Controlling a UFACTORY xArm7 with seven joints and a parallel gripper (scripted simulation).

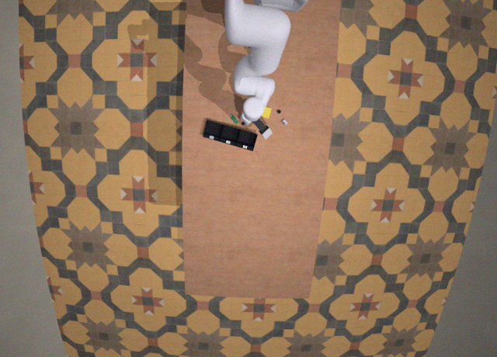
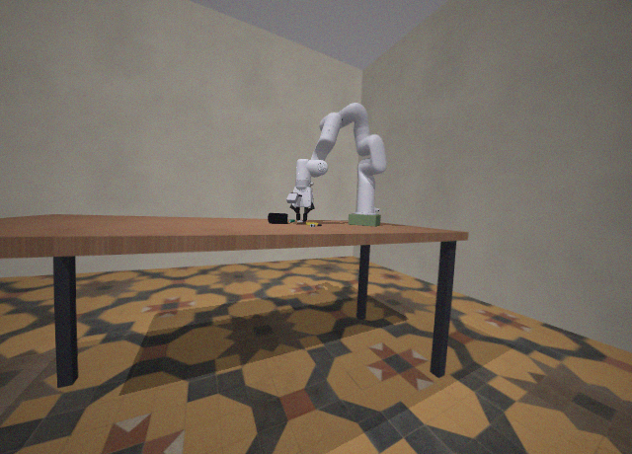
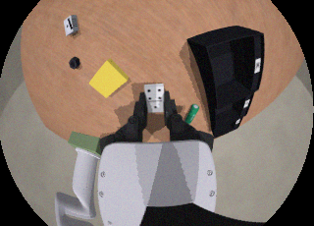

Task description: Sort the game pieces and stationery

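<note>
My gripper (image 2: 301, 220) (image 3: 154, 98) is low over the table, its black fingers shut on the sides of a white domino (image 3: 155, 91) with black dots. A flat yellow square pad (image 1: 266, 112) (image 3: 108, 79) lies left of the fingers in the wrist view. Beyond it lie a small black piece (image 1: 279, 111) (image 3: 75, 63) and a small white-grey block with a black mark (image 1: 284, 122) (image 3: 71, 26). A green cylinder (image 1: 234, 119) (image 3: 192, 114) lies between the right finger and the bins. Three joined black bins (image 1: 220, 139) (image 2: 277, 218) (image 3: 206, 71) stand in a row; their white labels are unreadable.
The bin row stands close to the gripper, to the right in the wrist view. The arm's green base block (image 2: 364, 219) (image 3: 84, 141) stands on the wooden table (image 1: 252, 225). The arm covers part of the table in the top view.
</note>
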